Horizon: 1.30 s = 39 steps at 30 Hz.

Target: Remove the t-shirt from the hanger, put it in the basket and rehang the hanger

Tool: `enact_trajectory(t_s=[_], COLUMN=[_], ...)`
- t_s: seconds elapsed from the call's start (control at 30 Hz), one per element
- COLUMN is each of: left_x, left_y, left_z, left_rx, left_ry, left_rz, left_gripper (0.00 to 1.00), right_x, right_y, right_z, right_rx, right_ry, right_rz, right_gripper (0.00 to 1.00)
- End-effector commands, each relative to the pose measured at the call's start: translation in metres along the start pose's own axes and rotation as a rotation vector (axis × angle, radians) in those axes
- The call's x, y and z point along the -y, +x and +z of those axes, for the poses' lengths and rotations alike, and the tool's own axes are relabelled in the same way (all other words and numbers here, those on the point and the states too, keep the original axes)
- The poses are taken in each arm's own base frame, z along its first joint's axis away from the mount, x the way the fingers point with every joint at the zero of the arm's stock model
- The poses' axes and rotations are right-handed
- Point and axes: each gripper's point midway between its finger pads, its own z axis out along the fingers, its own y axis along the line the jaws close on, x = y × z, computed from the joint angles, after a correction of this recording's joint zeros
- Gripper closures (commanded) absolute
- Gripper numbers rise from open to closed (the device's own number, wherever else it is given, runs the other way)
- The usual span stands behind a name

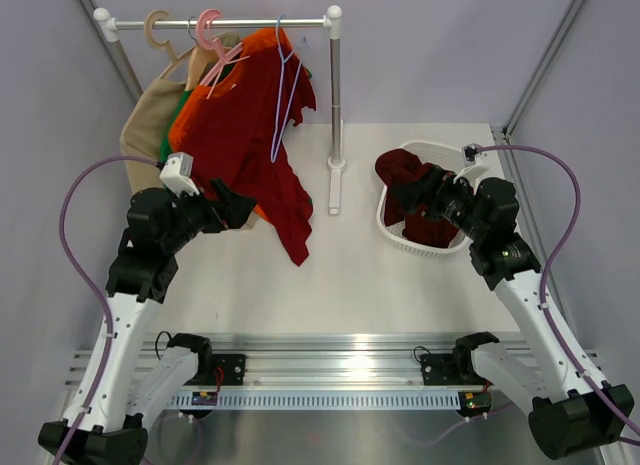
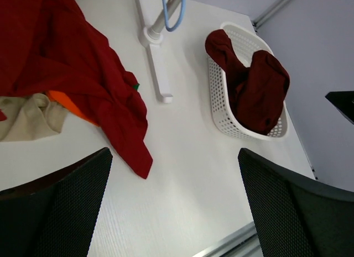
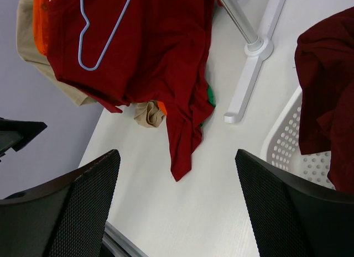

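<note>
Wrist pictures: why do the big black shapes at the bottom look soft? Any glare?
Left wrist view: the claw's fingers are very near the lens, so slightly soft; the t-shirt is sharp. Right wrist view: same for its fingers. Top view: even light, faint shadows, bright sheen on the metal rail.

A clothes rack (image 1: 220, 23) stands at the back left of the table (image 1: 350, 275), the t-shirt (image 1: 240, 135) hanging from it with its lower end trailing on the tabletop. Right of the rack sits a basket (image 1: 398, 239) holding another garment (image 1: 405, 175).
</note>
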Motion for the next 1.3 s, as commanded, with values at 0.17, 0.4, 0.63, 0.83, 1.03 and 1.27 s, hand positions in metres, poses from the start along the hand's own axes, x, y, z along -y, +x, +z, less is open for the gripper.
enact_trajectory(t_s=[0.17, 0.4, 0.63, 0.83, 1.03, 1.27], left_x=[0.01, -0.013, -0.053, -0.068, -0.08, -0.101], left_y=[-0.102, -0.171, -0.207, -0.209, -0.21, -0.206], left_z=[0.001, 0.05, 0.094, 0.124, 0.135, 0.144], left_rx=[0.204, 0.183, 0.164, 0.124, 0.117, 0.09], left_ry=[-0.107, -0.277, -0.335, -0.335, -0.368, -0.433], left_rz=[0.17, 0.308, 0.317, 0.355, 0.36, 0.401], left_gripper=[0.01, 0.15, 0.43, 0.38, 0.34, 0.33], right_x=[-0.012, -0.014, -0.021, -0.02, -0.02, -0.021], right_y=[-0.005, -0.004, -0.001, 0.002, 0.004, 0.005], right_z=[0.001, -0.003, -0.004, -0.001, 0.001, 0.002], right_rx=[0.017, 0.025, 0.016, 0.003, -0.005, -0.008], right_ry=[-0.061, -0.069, -0.113, -0.119, -0.122, -0.127], right_rz=[-0.008, -0.016, -0.008, -0.002, 0.0, 0.0], right_gripper=[0.08, 0.09, 0.09, 0.09, 0.09, 0.09])
